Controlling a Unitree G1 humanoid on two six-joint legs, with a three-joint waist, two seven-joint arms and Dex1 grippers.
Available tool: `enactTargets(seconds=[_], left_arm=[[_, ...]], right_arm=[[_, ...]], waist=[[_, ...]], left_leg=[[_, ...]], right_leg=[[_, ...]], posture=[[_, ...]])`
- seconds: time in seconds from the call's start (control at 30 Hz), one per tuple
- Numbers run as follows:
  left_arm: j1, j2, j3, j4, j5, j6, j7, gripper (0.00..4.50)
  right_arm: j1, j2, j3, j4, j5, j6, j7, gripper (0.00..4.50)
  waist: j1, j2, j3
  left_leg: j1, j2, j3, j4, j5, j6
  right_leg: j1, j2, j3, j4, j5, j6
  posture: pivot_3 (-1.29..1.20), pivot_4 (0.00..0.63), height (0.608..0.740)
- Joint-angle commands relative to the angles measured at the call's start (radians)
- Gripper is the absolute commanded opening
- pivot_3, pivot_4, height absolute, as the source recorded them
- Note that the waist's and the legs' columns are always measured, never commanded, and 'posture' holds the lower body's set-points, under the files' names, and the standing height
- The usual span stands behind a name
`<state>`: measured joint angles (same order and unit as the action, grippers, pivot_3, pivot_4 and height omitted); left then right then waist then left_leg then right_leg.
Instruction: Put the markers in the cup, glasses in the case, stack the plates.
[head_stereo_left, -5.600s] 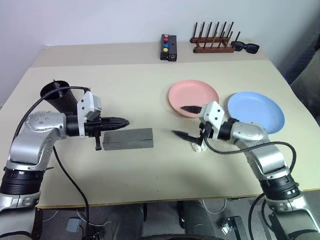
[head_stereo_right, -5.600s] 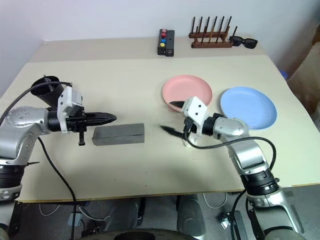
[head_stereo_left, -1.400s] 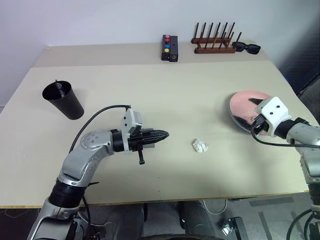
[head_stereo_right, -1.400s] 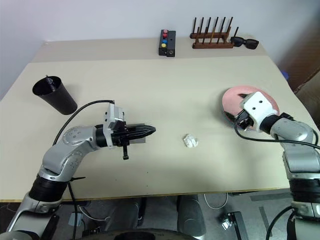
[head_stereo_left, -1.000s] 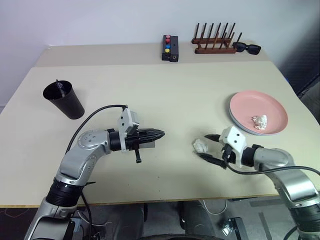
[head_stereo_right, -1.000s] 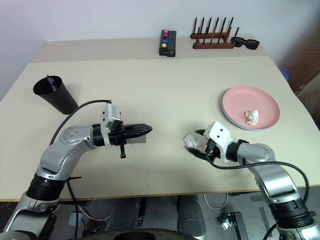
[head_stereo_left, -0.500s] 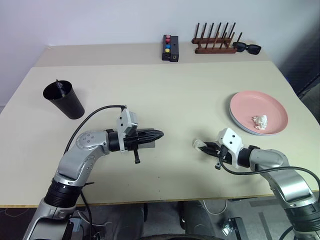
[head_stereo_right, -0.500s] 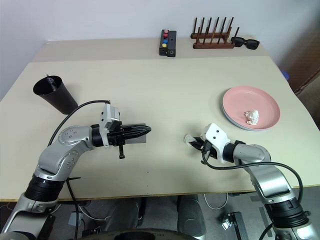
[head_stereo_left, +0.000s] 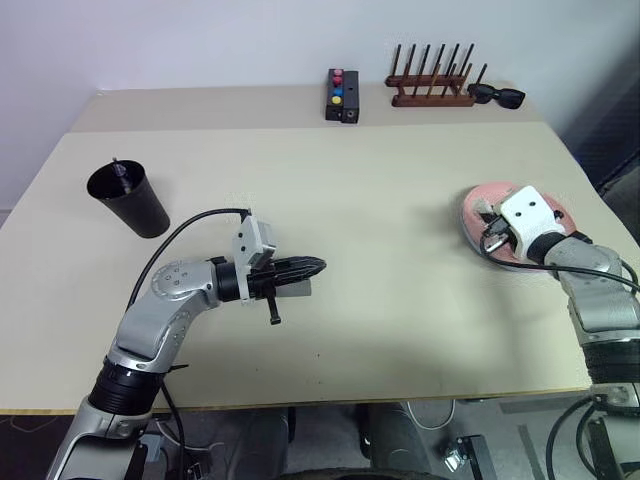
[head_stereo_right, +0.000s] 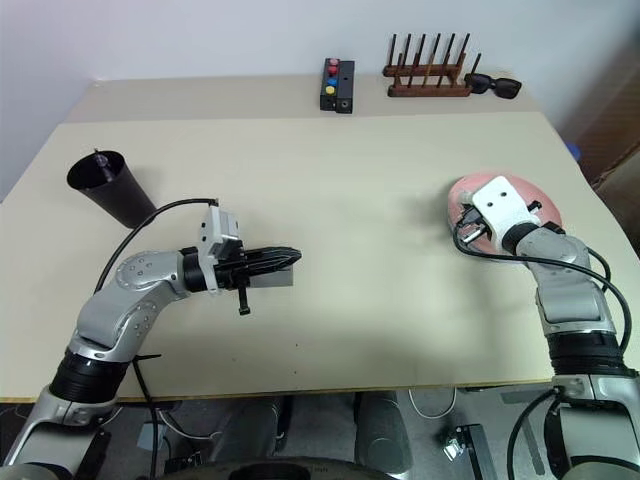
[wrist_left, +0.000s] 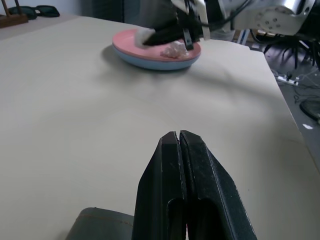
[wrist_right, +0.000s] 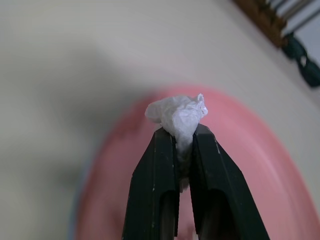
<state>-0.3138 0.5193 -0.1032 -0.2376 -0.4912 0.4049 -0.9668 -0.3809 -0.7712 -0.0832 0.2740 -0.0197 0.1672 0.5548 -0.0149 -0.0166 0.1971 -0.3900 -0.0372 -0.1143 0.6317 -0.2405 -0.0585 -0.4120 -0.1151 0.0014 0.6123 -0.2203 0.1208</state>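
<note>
My right gripper (wrist_right: 178, 135) is shut on a crumpled white paper wad (wrist_right: 177, 114) and hovers over the pink plate (head_stereo_left: 545, 215) at the table's right side. That plate lies on the light blue plate (wrist_left: 150, 62), and a second wad (wrist_left: 173, 49) rests on it. My left gripper (head_stereo_left: 312, 267) is shut and empty, level over the closed grey case (head_stereo_left: 296, 288) near the table's middle. The black cup (head_stereo_left: 130, 203) stands at the far left with a marker end (head_stereo_left: 117, 168) poking out of it. The glasses are in view.
Along the back edge sit a black box with coloured buttons (head_stereo_left: 341, 95), a wooden peg rack (head_stereo_left: 430, 86) and black sunglasses (head_stereo_left: 498, 96). The plates lie close to the table's right edge. Bare tabletop stretches between the case and the plates.
My right gripper shut on the paper wad lying mid-table and carried it right and away to above the pink plate. The left gripper moved right.
</note>
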Motion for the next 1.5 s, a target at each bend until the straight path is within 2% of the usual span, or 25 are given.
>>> enactTargets(seconds=[0.03,0.1,0.23,0.37,0.47,0.57,0.7,0.83,0.9,1.2,1.5], left_arm=[[0.013,0.008,0.031,-0.038,-0.012,-0.011,0.007,0.00],[0.017,0.008,0.033,-0.043,-0.013,-0.009,0.010,0.00],[0.016,0.009,0.036,-0.043,-0.014,-0.008,0.013,0.00],[0.014,0.012,0.067,-0.035,-0.024,-0.010,0.023,0.00],[0.070,0.048,0.160,-0.060,-0.046,0.003,0.051,0.00],[0.165,0.084,0.256,-0.115,-0.075,0.015,0.076,0.00],[0.307,0.118,0.389,-0.150,-0.084,0.004,0.113,0.00],[0.453,0.110,0.556,-0.133,-0.081,-0.046,0.147,0.00],[0.513,0.111,0.601,-0.130,-0.075,-0.061,0.145,0.00],[0.627,0.105,0.671,-0.096,-0.035,-0.129,0.163,0.00],[0.642,0.113,0.672,-0.091,-0.037,-0.143,0.176,0.00]], right_arm=[[-0.011,-0.032,-0.024,0.008,0.003,-0.032,0.020,0.40],[-0.011,-0.035,-0.028,0.010,0.000,-0.038,0.018,1.13],[-0.015,-0.042,-0.036,0.009,-0.014,-0.062,-0.002,3.09],[-0.005,-0.054,-0.040,-0.007,-0.012,-0.102,0.012,3.09],[0.013,-0.050,-0.067,-0.069,0.067,-0.160,0.085,3.09],[0.057,-0.031,-0.073,-0.160,0.169,-0.171,0.198,3.09],[0.100,-0.006,-0.069,-0.257,0.318,-0.089,0.326,3.09],[0.132,-0.009,-0.059,-0.267,0.377,-0.052,0.423,3.09],[0.125,-0.001,-0.072,-0.251,0.394,-0.044,0.435,3.09],[0.100,0.009,-0.068,-0.131,0.385,-0.088,0.485,3.09],[0.054,0.045,-0.031,-0.111,0.357,-0.072,0.470,3.09]], waist=[[-0.003,0.000,0.000],[-0.003,0.000,0.000],[0.000,0.000,0.000],[0.000,0.000,0.000],[-0.005,0.000,0.000],[-0.009,0.001,0.000],[-0.003,0.001,0.000],[0.004,0.000,0.000],[0.004,0.000,0.000],[0.003,0.000,0.000],[0.001,0.001,0.000]], left_leg=[[0.000,0.000,0.000,0.000,0.000,0.000],[0.000,0.000,0.000,0.000,0.000,0.000],[0.000,0.000,0.000,0.000,0.000,0.000],[0.000,0.000,0.000,0.000,0.000,0.000],[0.000,0.000,0.000,0.000,0.000,0.000],[0.001,0.001,0.000,-0.002,0.000,0.000],[0.001,0.001,0.000,-0.001,0.000,0.001],[0.001,0.001,0.000,0.000,-0.001,0.001],[0.001,0.001,0.000,0.000,-0.001,0.001],[0.000,0.001,0.000,0.000,-0.001,0.000],[0.000,0.001,0.001,0.000,-0.001,0.000]], right_leg=[[0.000,0.000,0.000,0.000,0.000,0.000],[0.000,0.000,0.000,0.000,0.000,0.000],[0.000,0.000,0.000,0.000,0.000,0.000],[0.000,0.000,0.000,0.000,0.000,0.000],[0.000,0.000,0.000,0.000,0.000,0.000],[-0.001,0.001,0.000,0.000,0.000,0.001],[0.000,0.001,0.000,0.000,0.000,0.000],[0.001,0.000,0.000,0.000,-0.001,0.000],[0.001,-0.001,0.000,-0.001,-0.001,0.000],[0.000,-0.001,0.000,-0.001,-0.001,-0.001],[-0.001,-0.001,0.000,-0.001,-0.001,-0.001]], posture=[[0.00,0.150,0.734],[0.00,0.150,0.734],[0.00,0.150,0.734],[0.00,0.150,0.734],[0.00,0.150,0.734],[0.00,0.150,0.734],[0.00,0.150,0.734],[0.00,0.150,0.734],[0.00,0.150,0.734],[0.00,0.150,0.734],[0.00,0.150,0.734]])
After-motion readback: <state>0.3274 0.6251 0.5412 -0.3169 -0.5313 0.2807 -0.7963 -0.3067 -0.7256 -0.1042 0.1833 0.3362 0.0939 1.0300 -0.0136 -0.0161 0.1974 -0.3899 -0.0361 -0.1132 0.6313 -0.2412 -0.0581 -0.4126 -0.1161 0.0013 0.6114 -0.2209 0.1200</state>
